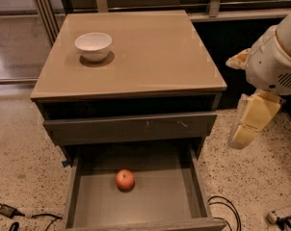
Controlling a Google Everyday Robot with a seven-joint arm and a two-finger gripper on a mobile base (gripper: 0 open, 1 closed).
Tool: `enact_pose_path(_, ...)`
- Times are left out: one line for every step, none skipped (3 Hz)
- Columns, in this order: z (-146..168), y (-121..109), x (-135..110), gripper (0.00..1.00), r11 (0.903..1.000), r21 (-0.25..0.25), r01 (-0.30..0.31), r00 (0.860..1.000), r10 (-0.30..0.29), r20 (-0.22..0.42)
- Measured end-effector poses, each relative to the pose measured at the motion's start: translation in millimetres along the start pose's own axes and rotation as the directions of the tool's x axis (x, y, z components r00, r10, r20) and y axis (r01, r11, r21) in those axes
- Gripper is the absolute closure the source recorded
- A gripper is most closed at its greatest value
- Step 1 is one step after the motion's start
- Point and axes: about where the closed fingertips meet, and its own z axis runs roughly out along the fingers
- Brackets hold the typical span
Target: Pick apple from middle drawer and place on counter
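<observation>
The small red-orange apple (125, 179) lies on the floor of the open middle drawer (184, 196), left of its centre and apart from the walls. The glossy tan counter (150, 52) tops the dark grey cabinet. My gripper (249, 121) hangs at the right of the cabinet, pale yellow and pointing down, at about the height of the shut drawer front. It is well to the right of the apple and above it, outside the drawer, and it holds nothing that I can see.
A white bowl (93, 45) stands on the counter's back left. The shut drawer front (131, 127) with pale scratches overhangs the back of the open drawer. Black cables (225, 208) lie on the speckled floor at the drawer's right, and a plug (8, 211) at its left.
</observation>
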Motion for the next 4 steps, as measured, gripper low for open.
enact_pose_path(47, 23, -17, 0.00, 0.9985, -0.054, 0.004, 0.997, 0.000, 0.079)
enact_pose_path(120, 35, -17, 0.00, 0.9943, -0.091, -0.056, 0.995, 0.063, 0.075)
enact_pose_path(174, 27, -19, 0.00, 0.9905, -0.066, -0.121, 0.991, 0.125, 0.056)
enact_pose_path(176, 27, -20, 0.00, 0.9906, -0.068, -0.119, 0.990, 0.123, 0.063)
